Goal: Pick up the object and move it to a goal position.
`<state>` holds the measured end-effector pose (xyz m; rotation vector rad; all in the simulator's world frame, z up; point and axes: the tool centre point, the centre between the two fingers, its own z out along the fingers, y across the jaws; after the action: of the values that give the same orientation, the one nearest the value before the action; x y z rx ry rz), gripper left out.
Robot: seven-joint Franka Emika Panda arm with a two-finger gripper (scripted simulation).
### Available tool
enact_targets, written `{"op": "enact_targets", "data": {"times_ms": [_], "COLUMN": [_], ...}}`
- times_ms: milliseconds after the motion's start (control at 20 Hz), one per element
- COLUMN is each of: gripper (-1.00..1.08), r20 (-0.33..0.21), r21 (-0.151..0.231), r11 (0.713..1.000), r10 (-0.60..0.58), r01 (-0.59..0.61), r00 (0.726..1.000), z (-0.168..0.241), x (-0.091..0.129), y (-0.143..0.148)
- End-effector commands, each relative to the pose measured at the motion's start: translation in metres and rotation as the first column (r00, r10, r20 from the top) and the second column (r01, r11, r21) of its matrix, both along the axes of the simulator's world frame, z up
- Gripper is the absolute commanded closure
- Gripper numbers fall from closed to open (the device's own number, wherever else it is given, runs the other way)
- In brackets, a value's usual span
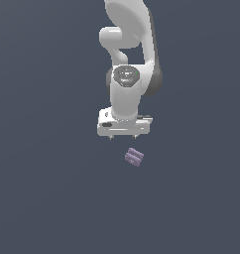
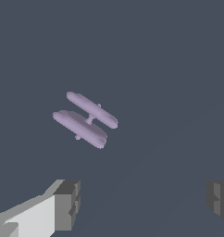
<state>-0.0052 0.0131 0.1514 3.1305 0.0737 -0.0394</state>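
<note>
The object is a tiny pale purple grooved piece lying on the dark grey floor, just below and slightly toward the exterior view's right of my white gripper. The gripper hangs above it, apart from it, pointing down. In the wrist view the object shows as two ridged bars joined by a thin stem, lying ahead of the fingertips. The gripper is open wide, with nothing between the fingers.
The white arm rises behind the gripper toward the top of the exterior view. A plain dark grey floor surrounds the object, and no other things are in sight.
</note>
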Motion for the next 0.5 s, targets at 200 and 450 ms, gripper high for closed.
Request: {"op": "enact_targets", "data": {"times_ms": [200,450], "gripper": [-0.92,-0.92], "r20": [-0.005,-0.020], "r21": [-0.002,-0.006], "r11": [1.000,0.999], "r10": [0.015,0.051], "r01": [-0.015,-0.051], "r00": [1.000,0.998], "z": [-0.0012,-0.0041], "x": [-0.0003,-0.0014], "y": [0.0017,0.0062]}}
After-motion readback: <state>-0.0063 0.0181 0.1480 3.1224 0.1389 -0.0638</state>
